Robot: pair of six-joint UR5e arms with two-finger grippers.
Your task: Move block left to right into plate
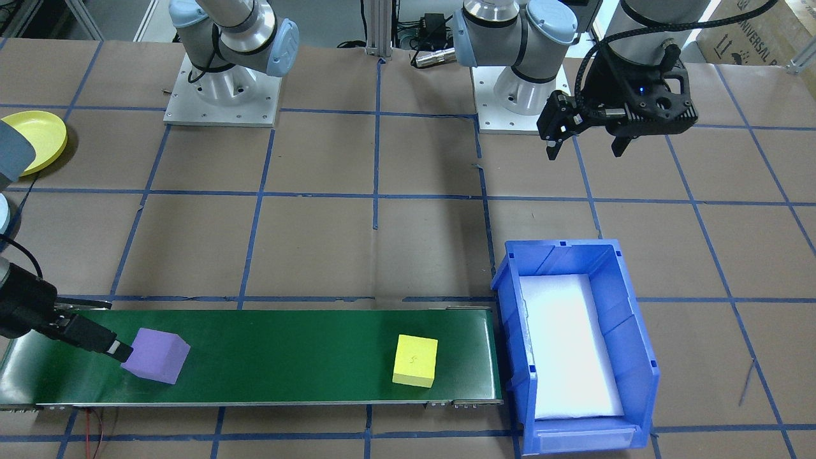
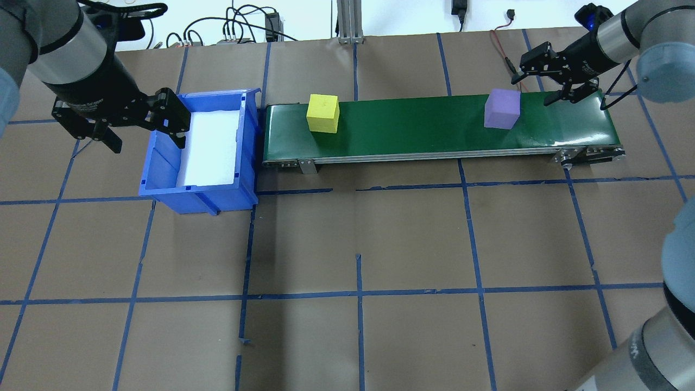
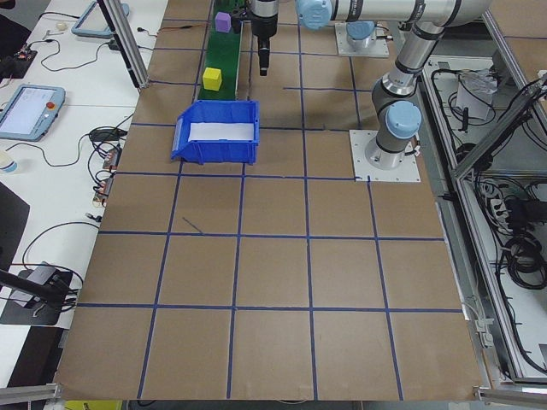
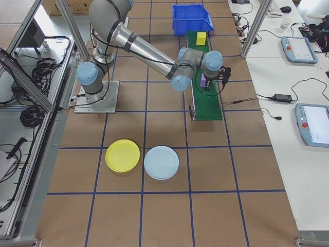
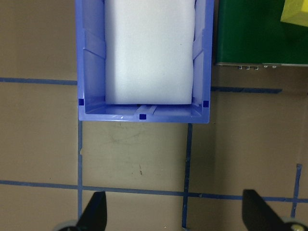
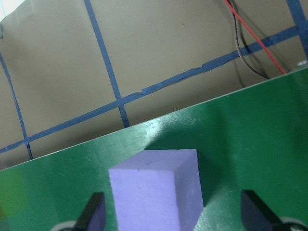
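From the front, the purple block (image 1: 156,355) sits on the left of the green belt (image 1: 287,357), with the right gripper (image 1: 95,331) open beside it. It looks light and soft; grip its flat sides. From above, the left gripper (image 2: 144,127) hangs open. From the right, the yellow plate (image 4: 122,155) lies well apart.

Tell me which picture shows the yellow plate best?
The exterior right view: the whole yellow plate lies in plain sight beside a pale blue plate. The front-facing view shows it partly hidden at the edge. The other views miss it.
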